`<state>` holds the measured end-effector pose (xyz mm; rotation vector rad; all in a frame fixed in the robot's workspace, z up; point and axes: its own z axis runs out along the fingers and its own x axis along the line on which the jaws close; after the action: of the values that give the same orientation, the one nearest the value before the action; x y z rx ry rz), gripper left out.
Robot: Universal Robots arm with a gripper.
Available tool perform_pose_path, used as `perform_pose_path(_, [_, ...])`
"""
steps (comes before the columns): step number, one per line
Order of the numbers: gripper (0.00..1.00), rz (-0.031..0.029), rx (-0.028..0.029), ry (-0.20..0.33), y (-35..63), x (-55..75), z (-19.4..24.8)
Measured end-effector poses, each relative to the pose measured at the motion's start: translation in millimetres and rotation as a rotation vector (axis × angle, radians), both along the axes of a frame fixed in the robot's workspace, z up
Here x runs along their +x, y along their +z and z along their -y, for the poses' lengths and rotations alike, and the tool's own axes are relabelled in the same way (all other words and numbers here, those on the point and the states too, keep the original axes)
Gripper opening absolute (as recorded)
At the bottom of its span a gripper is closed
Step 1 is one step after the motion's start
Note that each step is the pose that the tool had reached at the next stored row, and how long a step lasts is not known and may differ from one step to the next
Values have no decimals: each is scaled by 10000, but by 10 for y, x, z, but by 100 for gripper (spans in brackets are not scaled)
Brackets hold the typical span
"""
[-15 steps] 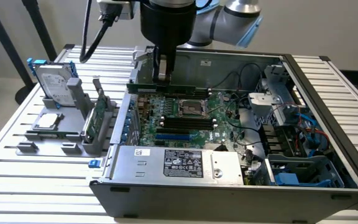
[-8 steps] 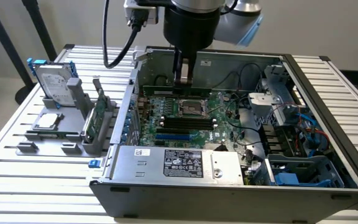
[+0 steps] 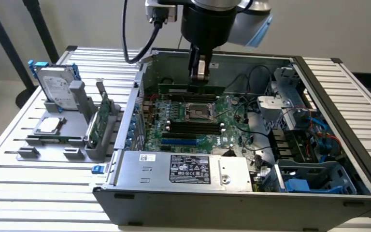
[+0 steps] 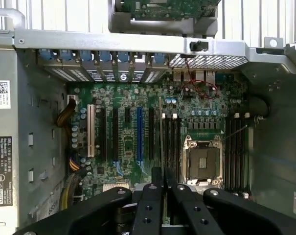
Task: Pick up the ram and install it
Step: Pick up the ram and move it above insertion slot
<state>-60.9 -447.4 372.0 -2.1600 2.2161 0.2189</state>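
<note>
Exterior view first: the gripper (image 3: 198, 77) is down inside the open computer case (image 3: 237, 205). Its fingers are clamped on the top edge of the ram (image 3: 172, 89), which hangs lengthwise under them and pokes out past both sides. The stick is in the air above the motherboard (image 3: 172, 108), not seated in anything. The bare CPU socket (image 3: 198, 111) is below the fingers, and the black memory slots (image 3: 192, 128) are below that, on the camera side of the socket.

Wrist view: the gripper (image 4: 163, 178) looks straight down, and the ram (image 4: 161, 132) is edge-on, just a thin line running out from between the fingertips. It runs parallel to the memory slots (image 4: 170, 142) and sits just beside them. The CPU socket (image 4: 202, 164) is on the far side of those slots from the fingers. I honestly can't tell if it's dead over a slot or slightly off.

What I'd worry about:
- **Missing the slot:** if it comes down a hair to the side, the edge lands on the slot wall or the board, and pushing could crack something.
- **Pivoting:** it's pinched only in the middle, so it could go in one end first.
- **Socket pins:** a sideways slip puts it near the exposed socket.
- **Unknowns:** I can't make out the latch position or which way the notch faces.
</note>
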Motion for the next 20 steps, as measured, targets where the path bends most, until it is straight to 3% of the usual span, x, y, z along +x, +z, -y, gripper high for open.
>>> perform_pose_path(9, [14,0,-152,0,-75,37,-368])
perform_pose_path(11, [14,-1,-179,-1,-94,50,-428])
perform_pose_path(15, [14,-8,-207,-24,-139,92,-489])
perform_pose_path(20, [14,-12,-242,-185,-207,144,-512])
